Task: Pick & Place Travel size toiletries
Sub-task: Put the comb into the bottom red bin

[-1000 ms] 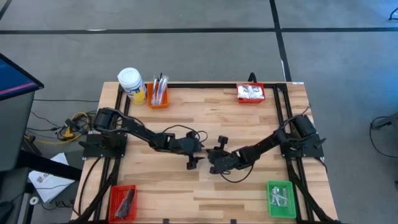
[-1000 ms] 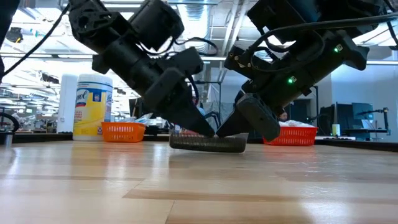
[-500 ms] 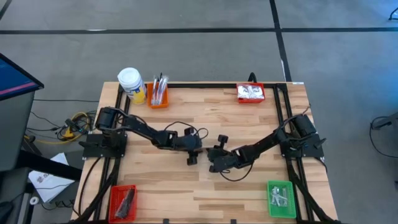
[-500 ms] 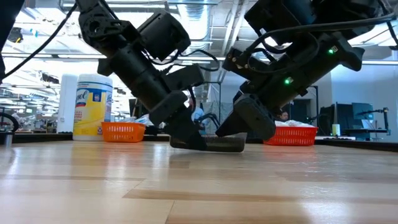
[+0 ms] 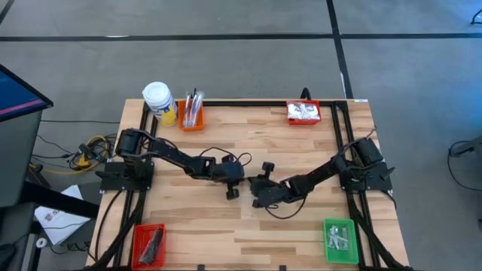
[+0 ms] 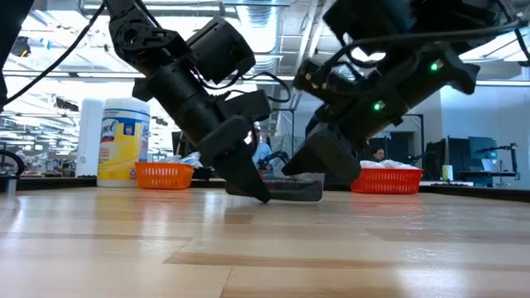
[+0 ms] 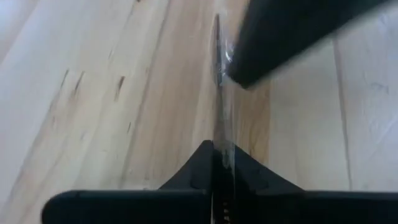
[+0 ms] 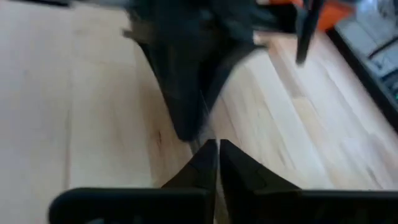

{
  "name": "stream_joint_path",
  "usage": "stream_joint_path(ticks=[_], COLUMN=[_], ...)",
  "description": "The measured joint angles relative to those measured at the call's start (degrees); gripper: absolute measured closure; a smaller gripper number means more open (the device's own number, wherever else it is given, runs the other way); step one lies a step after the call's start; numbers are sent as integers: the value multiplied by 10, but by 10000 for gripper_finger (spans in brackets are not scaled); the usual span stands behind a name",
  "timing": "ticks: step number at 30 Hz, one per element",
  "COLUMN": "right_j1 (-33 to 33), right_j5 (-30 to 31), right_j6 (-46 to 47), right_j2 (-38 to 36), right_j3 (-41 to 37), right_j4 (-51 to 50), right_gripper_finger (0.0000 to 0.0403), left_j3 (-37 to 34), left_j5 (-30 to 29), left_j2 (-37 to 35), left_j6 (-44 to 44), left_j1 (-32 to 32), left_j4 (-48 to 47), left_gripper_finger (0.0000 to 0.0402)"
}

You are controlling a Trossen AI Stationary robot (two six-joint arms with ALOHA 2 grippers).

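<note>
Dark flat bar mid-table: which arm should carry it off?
Left, likely. The left gripper is shut on the dark grey flat bar; the right gripper, also shut, sits at its other end.

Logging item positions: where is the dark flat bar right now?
The dark flat bar lies mid-table in the low view, between the left gripper and right gripper.

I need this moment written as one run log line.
left gripper: shut on dark bar | right gripper: shut on bar's other end | place: table centre
</note>
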Motion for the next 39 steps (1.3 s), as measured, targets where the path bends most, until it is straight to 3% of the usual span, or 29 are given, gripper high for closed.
stream_joint_path(ticks=[11, 16, 23, 31, 35, 39], right_j1=[76, 125, 146, 143, 138, 120], right_j5=[5, 55, 61, -15, -43, -74], right_j6=[-86, -92, -122, -122, -120, -118], right_j2=[0, 0, 0, -19, -68, -147], right_j3=[15, 13, 8, 7, -52, -147], right_j4=[2, 11, 67, 112, 192, 315], right_gripper_finger=[250, 209, 186, 185, 185, 184], left_j3=[6, 9, 9, 9, 9, 10], left_j5=[5, -11, -84, -195, -196, -126], left_j2=[0, -15, -119, -268, -302, -303], left_j6=[-186, -304, -509, -757, -871, -957], left_j1=[-29, -54, -125, -248, -297, -319], left_j4=[-4, -38, -212, -363, -424, -452], left_gripper_finger=[397, 398, 399, 400, 400, 400])
